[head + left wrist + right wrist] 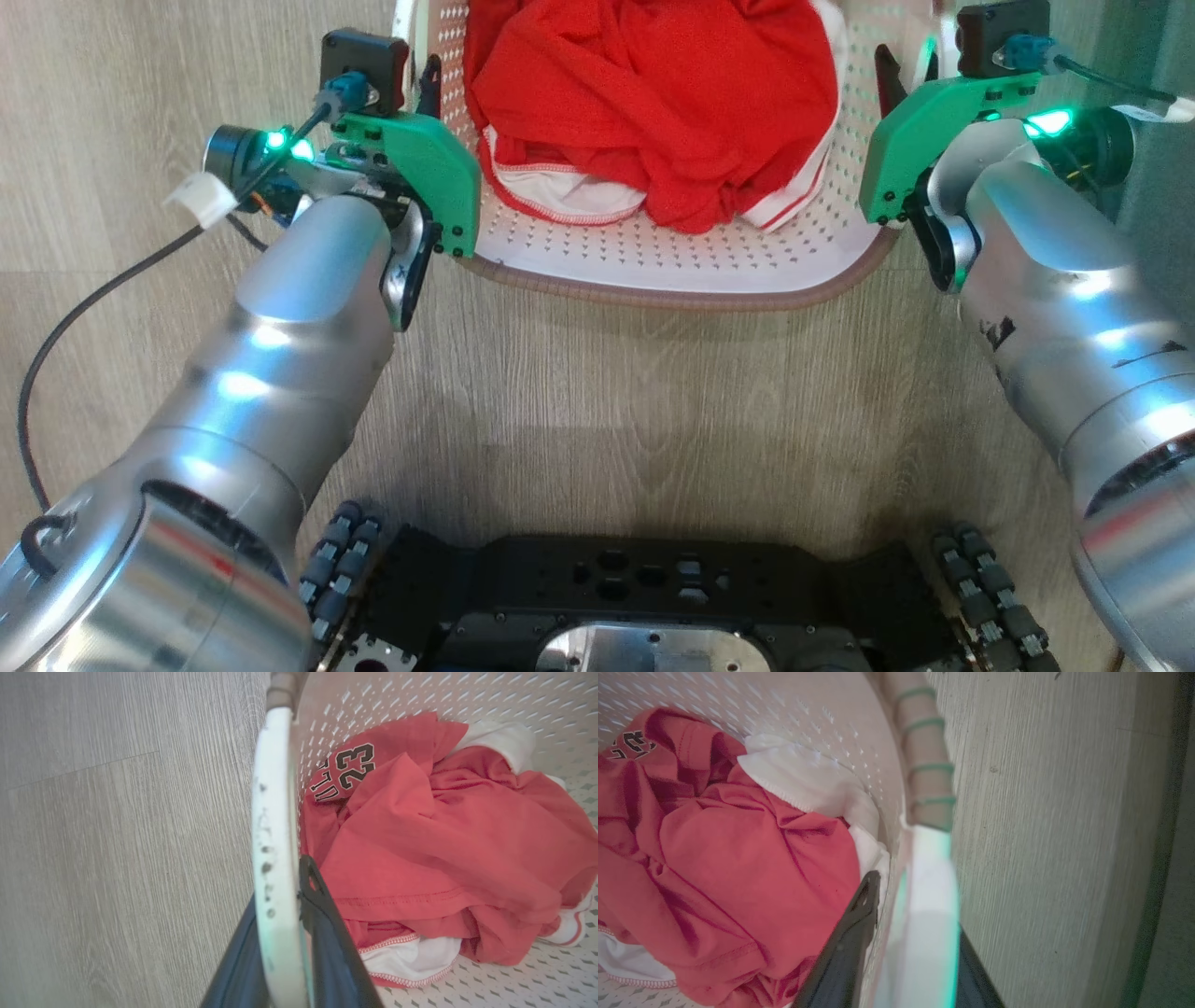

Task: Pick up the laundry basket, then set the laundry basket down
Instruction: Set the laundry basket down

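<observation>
- The laundry basket [672, 266] is noted against the wood-grain floor [597, 401], straight ahead between both arms. Whether it rests on the boards or hangs just off them cannot be told.
- The left gripper [279, 896] is opening to let go of the white left handle [273, 812], one finger inside the wall and one outside. This is judged to be the end of a level, two-sided carry.
- The right gripper [920, 910] is set astride the right handle [929, 882] in the same way. The inner finger looks slightly off the plastic, and the gripper is opening to let go.
- A red garment [420, 835] is heaped centrally over white clothes [803, 784].
- "23" is read on the red cloth in black, white-edged numerals. The letters beside it are creased and cannot be read. No brand is found.
</observation>
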Available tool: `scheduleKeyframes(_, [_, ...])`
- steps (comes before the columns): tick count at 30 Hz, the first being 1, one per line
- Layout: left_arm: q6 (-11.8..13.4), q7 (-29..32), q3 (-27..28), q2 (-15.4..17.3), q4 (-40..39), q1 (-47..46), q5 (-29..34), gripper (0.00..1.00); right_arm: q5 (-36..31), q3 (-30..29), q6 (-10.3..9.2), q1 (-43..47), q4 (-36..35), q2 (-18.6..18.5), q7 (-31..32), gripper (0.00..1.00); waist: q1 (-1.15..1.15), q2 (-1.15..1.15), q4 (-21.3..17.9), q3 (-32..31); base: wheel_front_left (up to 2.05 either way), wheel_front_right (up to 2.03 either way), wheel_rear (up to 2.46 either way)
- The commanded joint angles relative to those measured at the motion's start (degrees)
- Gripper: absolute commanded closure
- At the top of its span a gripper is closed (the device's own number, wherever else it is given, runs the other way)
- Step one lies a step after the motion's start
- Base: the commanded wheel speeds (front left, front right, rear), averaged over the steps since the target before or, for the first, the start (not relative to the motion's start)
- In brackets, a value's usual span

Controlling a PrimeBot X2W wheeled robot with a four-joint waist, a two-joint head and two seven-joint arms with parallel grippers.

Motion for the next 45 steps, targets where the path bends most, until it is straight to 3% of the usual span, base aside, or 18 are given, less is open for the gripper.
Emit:
scheduleKeyframes(1, [0.6,0.0,0.6,1.7,0.0,0.5,0.8,0.77,-0.8,0.0,0.14,1.9,-0.2,1.2,-0.6,0.51,0.0,0.0,0.0,-0.1,0.0,0.0,0.0])
scheduleKeyframes(2, [0.6,0.0,0.8,1.7,0.0,0.6,0.8,0.72,-1.3,-0.4,0.14,1.9,-0.2,1.3,-0.6,0.11,0.0,0.0,0.0,-0.1,0.0,0.0,0.0])
scheduleKeyframes(3, [0.7,0.0,1.0,1.7,-0.1,0.7,0.8,0.65,-1.7,-0.7,0.14,1.8,-0.2,1.4,-0.6,0.0,0.0,0.0,0.0,-0.1,0.0,0.0,0.0])
scheduleKeyframes(6, [1.1,0.0,1.7,1.7,-0.2,0.9,0.8,0.52,-3.1,-1.8,0.14,1.6,-0.2,1.5,-0.7,0.0,0.0,0.0,0.0,-0.1,0.0,0.0,0.0])
scheduleKeyframes(8, [1.4,0.0,2.1,1.7,-0.3,1.1,0.8,0.26,-4.0,-2.6,0.14,1.4,-0.2,1.6,-0.8,0.0,0.0,0.0,0.0,-0.2,0.0,0.0,0.0])
scheduleKeyframes(9, [1.5,0.0,2.4,1.7,-0.3,1.2,0.8,0.03,-4.5,-3.0,0.14,1.3,-0.2,1.7,-0.8,0.0,0.0,0.0,-0.1,-0.3,0.0,0.0,0.0])
scheduleKeyframes(10, [1.6,0.0,2.6,1.7,-0.4,1.2,0.8,0.0,-4.9,-3.4,0.14,1.1,-0.2,1.7,-0.8,0.0,0.0,0.0,-0.1,-0.4,0.0,0.0,0.0])
scheduleKeyframes(17, [2.2,-0.1,5.2,1.8,-2.2,2.2,1.9,0.0,-8.0,-6.7,0.14,0.1,-0.9,2.1,-0.9,0.0,0.0,0.0,-0.4,-2.0,0.0,0.0,0.0])
scheduleKeyframes(26, [2.3,-0.1,10.6,3.2,-9.4,5.8,6.5,0.0,-14.0,-13.2,0.14,2.9,-8.3,1.5,-0.9,0.0,0.0,0.0,-0.9,-6.9,0.0,0.0,0.0])
scheduleKeyframes(36, [1.7,-0.1,20.2,5.2,-23.0,17.1,16.2,0.0,-23.6,-24.1,0.14,13.9,-22.8,2.0,-0.9,0.0,0.0,0.0,-1.6,-16.9,0.0,0.0,0.0])
scheduleKeyframes(45, [0.4,-0.1,29.7,4.7,-37.2,30.8,23.7,0.0,-27.3,-28.8,0.14,26.9,-34.6,2.8,-0.9,0.0,0.0,0.0,-1.9,-28.3,0.0,0.0,0.0])
